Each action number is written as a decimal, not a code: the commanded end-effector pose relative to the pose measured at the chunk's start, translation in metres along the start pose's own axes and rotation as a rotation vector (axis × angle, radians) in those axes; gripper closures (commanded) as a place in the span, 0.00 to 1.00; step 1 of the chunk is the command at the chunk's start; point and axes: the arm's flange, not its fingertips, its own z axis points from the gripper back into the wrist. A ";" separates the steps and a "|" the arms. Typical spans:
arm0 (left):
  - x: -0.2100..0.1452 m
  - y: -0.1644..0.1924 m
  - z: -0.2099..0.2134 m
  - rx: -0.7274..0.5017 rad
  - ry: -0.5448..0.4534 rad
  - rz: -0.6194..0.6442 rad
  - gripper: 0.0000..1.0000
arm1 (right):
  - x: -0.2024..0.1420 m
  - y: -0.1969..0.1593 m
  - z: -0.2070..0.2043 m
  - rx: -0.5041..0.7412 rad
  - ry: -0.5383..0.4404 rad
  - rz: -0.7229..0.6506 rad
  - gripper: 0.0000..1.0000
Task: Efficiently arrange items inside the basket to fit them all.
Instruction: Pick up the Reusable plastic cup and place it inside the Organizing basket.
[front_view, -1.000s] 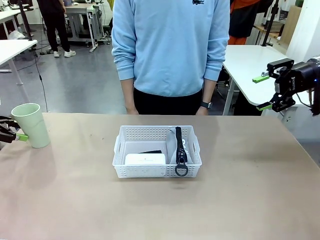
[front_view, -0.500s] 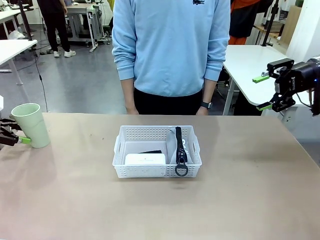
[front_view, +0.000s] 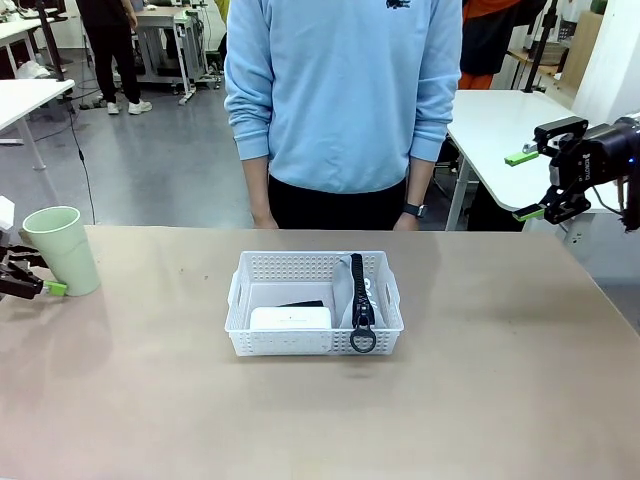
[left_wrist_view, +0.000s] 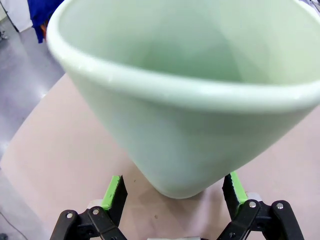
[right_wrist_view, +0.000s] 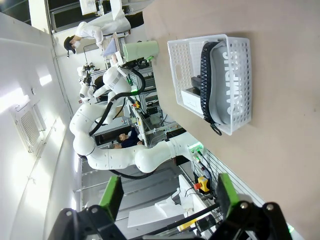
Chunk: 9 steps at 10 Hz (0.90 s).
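The white lattice basket (front_view: 290, 266) stands at the table's middle. Inside it lie a white box (front_view: 290, 318) at the front left, a black stapler (front_view: 301, 303) behind it, and the grey pouch (front_view: 345, 292) with its black strap on the right. The pale green cup (front_view: 61, 250) stands upright at the far left. My left gripper (front_view: 30, 280) is open by its base; in the left wrist view the cup (left_wrist_view: 190, 100) looms large, its base between the spread fingertips (left_wrist_view: 114, 191), apart from them. My right gripper (front_view: 530, 185) hangs open above the table's far right corner, holding nothing.
A person in a light blue sweatshirt (front_view: 340, 90) stands at the far edge behind the basket, hands down. The right wrist view shows the basket (right_wrist_view: 240, 75), the pouch (right_wrist_view: 231, 85) and the cup (right_wrist_view: 141, 50) from afar. Bare tabletop (front_view: 320, 420) lies around the basket.
My left gripper has slid slightly lower and nearer in the picture beside the cup's base. The cup, basket and right arm have not moved.
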 end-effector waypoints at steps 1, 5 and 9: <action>0.003 0.004 -0.001 -0.020 -0.045 0.006 0.00 | -0.001 0.002 0.001 -0.010 0.007 0.005 0.00; 0.006 0.003 0.001 -0.041 -0.145 -0.009 0.00 | -0.001 0.002 0.001 -0.010 0.007 0.005 0.00; 0.015 0.003 0.008 -0.010 -0.255 0.005 0.00 | -0.001 0.002 0.001 -0.010 0.007 0.005 0.00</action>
